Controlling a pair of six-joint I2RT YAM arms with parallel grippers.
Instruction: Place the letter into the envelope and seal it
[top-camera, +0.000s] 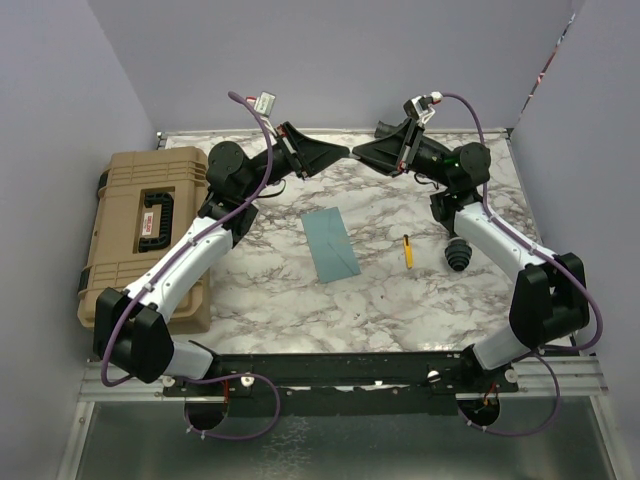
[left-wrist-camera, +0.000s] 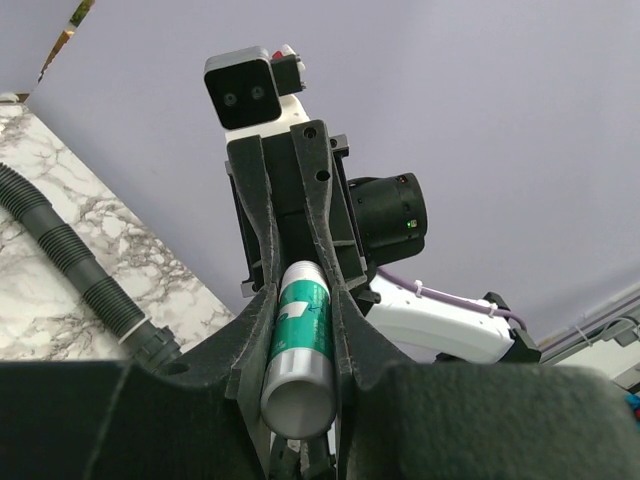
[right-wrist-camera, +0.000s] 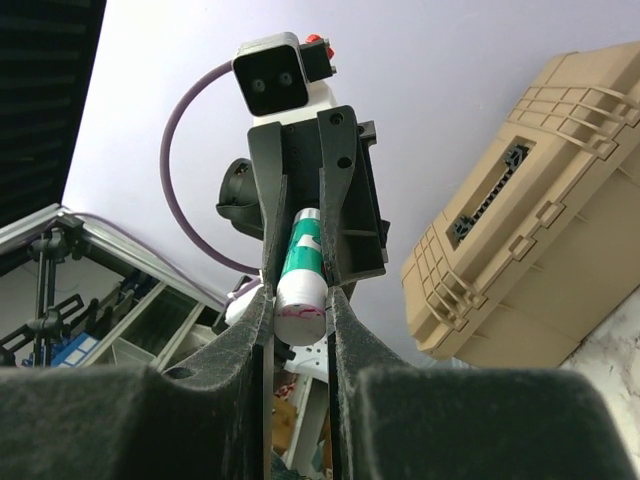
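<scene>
The teal envelope (top-camera: 332, 243) lies flat on the marble table (top-camera: 260, 300), near the middle. The tan letter is not in view. My left gripper (top-camera: 335, 153) and right gripper (top-camera: 366, 153) meet tip to tip above the table's far edge. Both are shut on one green-and-white glue stick (left-wrist-camera: 300, 340), which is hidden in the top view. In the left wrist view my gripper (left-wrist-camera: 303, 300) clamps its grey end, and the right gripper (left-wrist-camera: 290, 200) holds the far part. In the right wrist view my gripper (right-wrist-camera: 298, 300) clamps the stick's (right-wrist-camera: 303, 260) white, pink-smeared end.
A tan hard case (top-camera: 150, 235) sits at the table's left edge and shows in the right wrist view (right-wrist-camera: 530, 220). A small yellow stick (top-camera: 407, 250) and a black ribbed object (top-camera: 458, 254) lie right of the envelope. A black ribbed hose (left-wrist-camera: 70, 260) lies on the marble.
</scene>
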